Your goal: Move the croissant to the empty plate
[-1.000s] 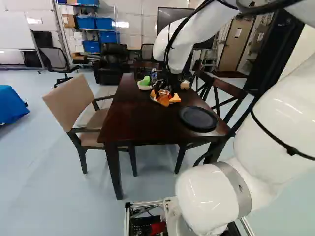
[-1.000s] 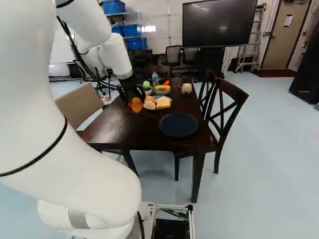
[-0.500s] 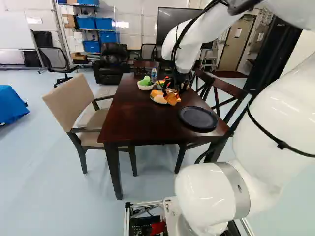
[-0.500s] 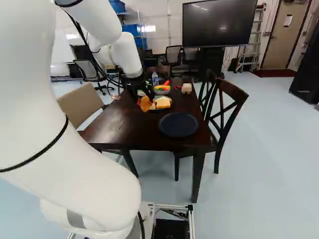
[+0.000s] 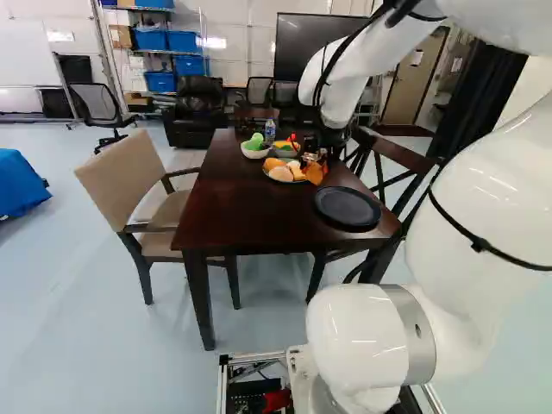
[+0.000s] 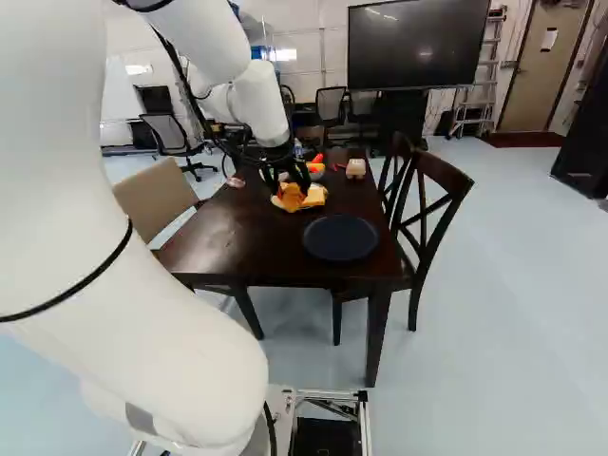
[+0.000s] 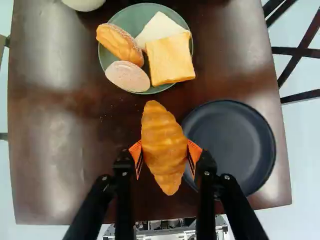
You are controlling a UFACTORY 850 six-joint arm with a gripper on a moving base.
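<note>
Wrist view: the gripper [image 7: 165, 150] is closed on the croissant [image 7: 162, 135], its orange pads [image 7: 194, 151] pressing either flank near mid-length, with both pastry tips free. The step in hand is judged to be the carry to the empty dark plate [image 7: 235, 145], which lies just beside the croissant, partly behind one finger. Good practice calls for a sideways move, high enough for the hanging tip to clear the raised rim, until the whole length stands over the plate's middle. The squeeze is best kept light and constant, as the crust may dent or flake; the descent should be slow and vertical, with release only once the plate bears the weight.

Counts, outward: one croissant; two plates, the dark one and a green plate [image 7: 130, 18]; on the latter, two rolls, one elongated [image 7: 120, 44] and one oval [image 7: 127, 76], and two bread slices, one pale [image 7: 159, 27] and one golden [image 7: 170, 60]. Left base view: two bowls, a nearer bowl [image 5: 254, 153] and a farther bowl [image 5: 287, 153]; one bottle [image 5: 270, 132]; one table [image 5: 233, 207].
</note>
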